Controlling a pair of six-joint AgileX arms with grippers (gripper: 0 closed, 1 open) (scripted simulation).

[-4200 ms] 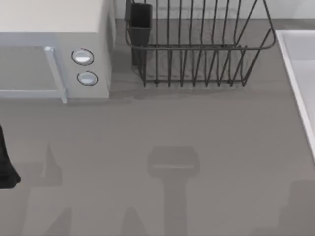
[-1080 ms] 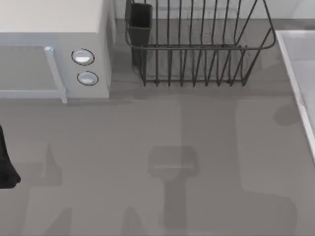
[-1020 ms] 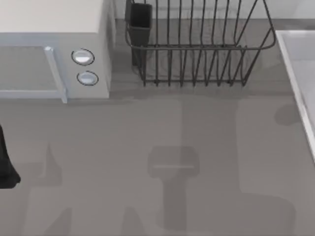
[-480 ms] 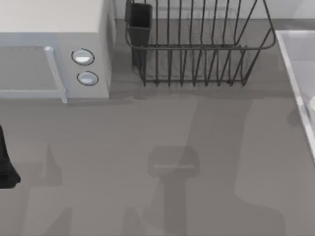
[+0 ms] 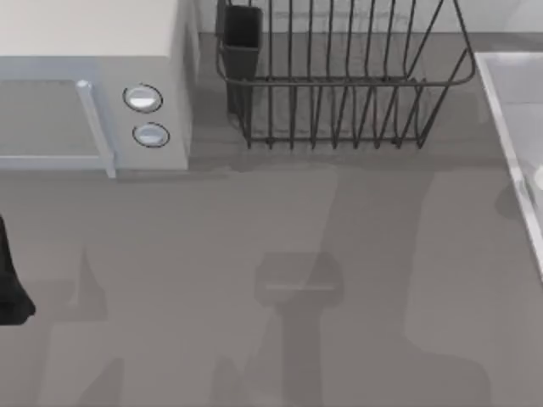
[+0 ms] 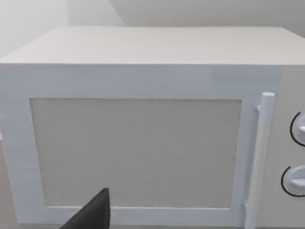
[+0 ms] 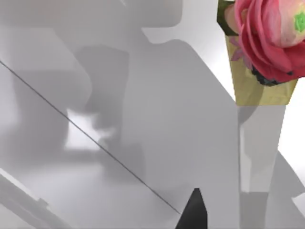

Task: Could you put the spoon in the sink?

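- The sink (image 5: 509,127) sits at the worktop's (image 5: 254,220) right edge, and a small pale object at its rim could be the spoon (I cannot confirm that).
- In the right wrist view a dark fingertip (image 7: 193,212) hangs over pale surfaces; whether the fingers are open I cannot tell.
- The left arm (image 5: 10,284) is parked at the left edge, facing the microwave (image 5: 93,93).
- The dish rack (image 5: 339,85) stands left of the sink.

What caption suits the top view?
Grey counter with a white microwave, a dark wire dish rack and the sink at right.
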